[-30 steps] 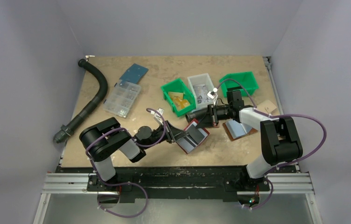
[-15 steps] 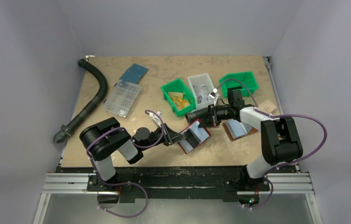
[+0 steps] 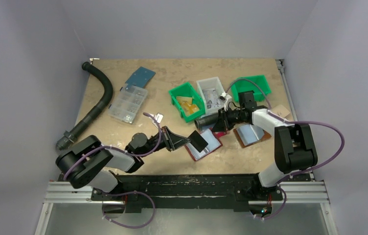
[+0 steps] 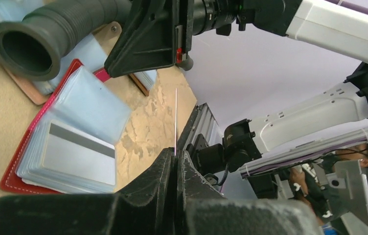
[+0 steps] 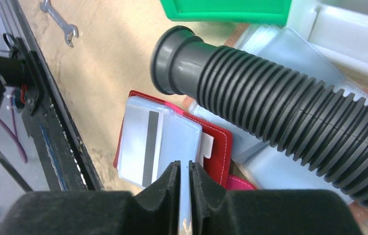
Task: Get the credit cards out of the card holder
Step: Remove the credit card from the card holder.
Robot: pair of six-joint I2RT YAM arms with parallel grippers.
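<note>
The dark red card holder (image 3: 210,147) lies open on the table near the front edge, its pale blue pockets (image 4: 91,105) facing up. A credit card with a grey stripe (image 5: 145,142) still sits in one pocket. My left gripper (image 3: 188,141) is shut on another credit card (image 3: 197,140), held clear above the holder's left half. In the left wrist view that card (image 4: 175,117) shows edge-on as a thin line rising from the jaws (image 4: 176,155). My right gripper (image 3: 218,128) hovers over the holder's far edge (image 5: 216,142), and its jaws (image 5: 184,166) stand a narrow gap apart.
A short grey corrugated hose (image 3: 205,121) lies against the right gripper. A brown folder (image 3: 250,134) lies to the right. Two green bins (image 3: 187,100) (image 3: 251,86) and a white bin (image 3: 210,92) stand behind. A long black hose (image 3: 99,98) and a clear organiser box (image 3: 128,103) lie at the left.
The left gripper has drawn a card out of the holder and now holds it free. The holder has dropped from tilted to flat. The right jaws have parted slightly.
</note>
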